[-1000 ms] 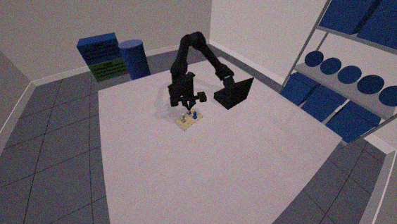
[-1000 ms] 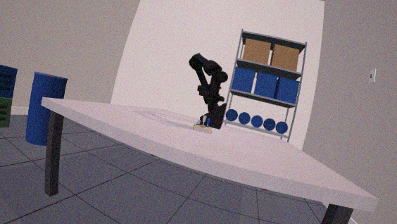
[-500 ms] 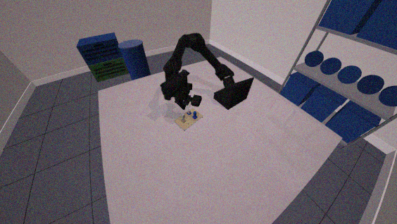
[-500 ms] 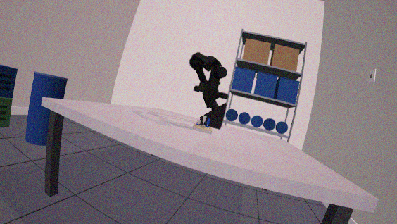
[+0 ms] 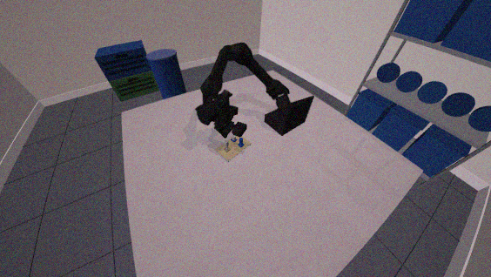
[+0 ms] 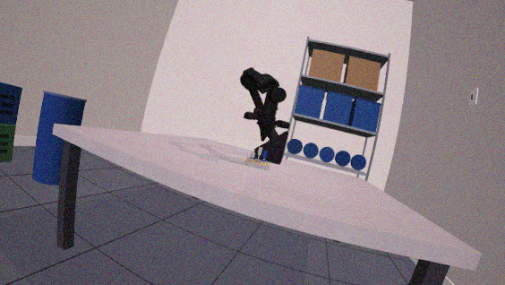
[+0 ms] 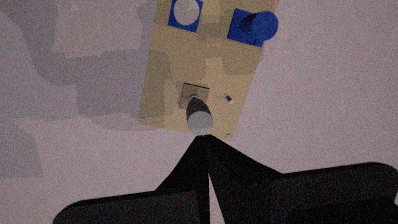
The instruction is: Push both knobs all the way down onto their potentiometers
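The tan circuit board [image 5: 237, 152] [image 6: 258, 165] [image 7: 216, 70] stands on the table. A grey knob [image 5: 226, 147] [image 7: 199, 121] stands over a brownish potentiometer [image 7: 185, 101]; in the wrist view a bit of thin shaft shows between them. A blue knob [image 5: 240, 142] [image 6: 265, 155] [image 7: 266, 26] stands on a blue potentiometer [image 7: 240, 33]; I cannot tell whether a gap is left under it. Another blue part [image 7: 199, 25] carries a round grey top [image 7: 186, 11]. My gripper [image 5: 225, 136] [image 6: 262, 139] [image 7: 203, 142] is shut and empty, above the board, its tips beside the grey knob's top in the wrist view.
A black angular panel [image 5: 289, 117] stands on the table beyond the board, near the arm. A blue barrel [image 5: 167, 74] [image 6: 57, 139] and a shelf rack with bins [image 6: 342, 96] stand off the table. Small pins [image 7: 229, 99] rise from the board.
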Motion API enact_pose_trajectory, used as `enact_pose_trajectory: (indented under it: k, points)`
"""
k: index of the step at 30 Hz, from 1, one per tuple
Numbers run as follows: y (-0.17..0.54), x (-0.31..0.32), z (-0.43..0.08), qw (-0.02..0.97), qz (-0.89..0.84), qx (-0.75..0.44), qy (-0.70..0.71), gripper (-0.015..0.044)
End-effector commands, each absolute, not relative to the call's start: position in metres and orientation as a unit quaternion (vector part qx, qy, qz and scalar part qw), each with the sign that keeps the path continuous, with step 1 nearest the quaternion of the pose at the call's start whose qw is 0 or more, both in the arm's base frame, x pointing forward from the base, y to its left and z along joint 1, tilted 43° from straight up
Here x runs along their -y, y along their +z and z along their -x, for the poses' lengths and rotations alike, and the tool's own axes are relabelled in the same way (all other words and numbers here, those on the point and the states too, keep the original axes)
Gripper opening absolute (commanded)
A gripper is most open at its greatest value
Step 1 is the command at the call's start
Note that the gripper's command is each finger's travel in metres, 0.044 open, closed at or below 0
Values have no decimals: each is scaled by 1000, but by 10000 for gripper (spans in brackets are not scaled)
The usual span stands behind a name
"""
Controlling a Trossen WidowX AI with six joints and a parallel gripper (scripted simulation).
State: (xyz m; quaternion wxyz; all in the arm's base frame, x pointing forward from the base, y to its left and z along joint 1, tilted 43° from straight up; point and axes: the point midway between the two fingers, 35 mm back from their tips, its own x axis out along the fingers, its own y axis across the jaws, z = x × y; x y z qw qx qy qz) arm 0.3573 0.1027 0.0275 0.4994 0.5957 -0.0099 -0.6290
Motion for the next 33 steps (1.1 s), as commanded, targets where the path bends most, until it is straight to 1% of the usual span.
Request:
enact_pose_trajectory:
  k: [1, 15, 33]
  points:
    - [25, -102, -357, 503, -594, 8, -628, 0]
    - [10, -89, -361, 503, -594, 8, -628, 0]
    - [9, -88, -362, 503, -594, 8, -628, 0]
